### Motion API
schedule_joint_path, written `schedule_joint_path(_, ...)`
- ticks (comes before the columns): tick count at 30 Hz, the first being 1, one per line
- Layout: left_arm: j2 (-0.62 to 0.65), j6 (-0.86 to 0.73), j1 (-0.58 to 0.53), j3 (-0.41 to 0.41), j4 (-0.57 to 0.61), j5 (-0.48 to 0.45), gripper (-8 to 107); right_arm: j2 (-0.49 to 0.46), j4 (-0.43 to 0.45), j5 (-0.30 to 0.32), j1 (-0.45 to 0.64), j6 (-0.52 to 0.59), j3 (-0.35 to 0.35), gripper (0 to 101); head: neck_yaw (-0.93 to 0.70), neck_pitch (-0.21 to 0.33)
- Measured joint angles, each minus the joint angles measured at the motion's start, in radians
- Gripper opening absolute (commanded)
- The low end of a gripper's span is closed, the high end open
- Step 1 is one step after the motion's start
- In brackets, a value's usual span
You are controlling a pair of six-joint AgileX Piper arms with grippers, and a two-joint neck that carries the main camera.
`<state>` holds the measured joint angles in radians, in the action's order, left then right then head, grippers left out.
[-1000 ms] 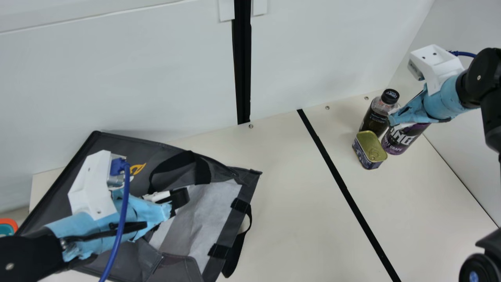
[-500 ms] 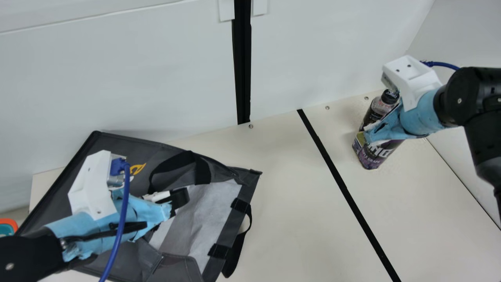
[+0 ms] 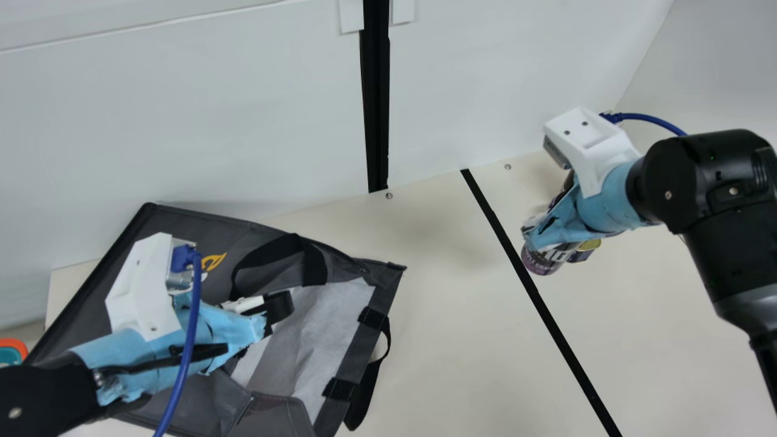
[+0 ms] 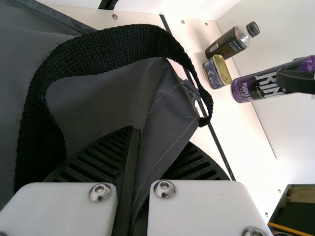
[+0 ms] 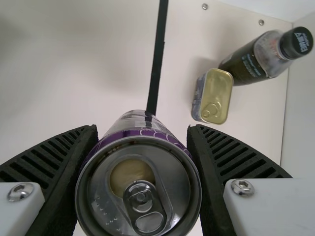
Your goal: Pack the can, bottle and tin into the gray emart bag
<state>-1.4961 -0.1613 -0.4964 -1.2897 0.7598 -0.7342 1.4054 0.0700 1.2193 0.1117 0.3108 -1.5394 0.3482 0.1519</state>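
Main view: The right gripper [image 3: 534, 235] grips the purple-and-black can [image 3: 542, 262] between its jaws, near the tin [image 3: 586, 249] on the cream table [image 3: 449, 364]; at the other side, the left gripper [image 3: 272, 317] is at the gray emart bag [image 3: 182, 224], whose pale, creased lining [image 3: 331, 340] shows. Left wrist view: Black ribbed jaws close on the bag's smooth, seamed gray fabric, beside a looped handle of coarse black webbing [image 4: 113, 46], while the dark bottle [image 4: 226, 45] with its clear shoulder and black cap stands beside the tin. Right wrist view: Ribbed jaws flank the can's round silver rim and pull tab, apart from the gold-lidded, round-cornered tin and the bottle
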Motion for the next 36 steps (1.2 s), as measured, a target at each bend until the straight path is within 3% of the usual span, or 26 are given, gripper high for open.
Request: schedule_joint_path(36,0.000,0.000,0.000,0.000,0.000,0.000,10,-0.071,0.120,0.001,-0.422,-0.100,0.126,0,0.000,0.000)
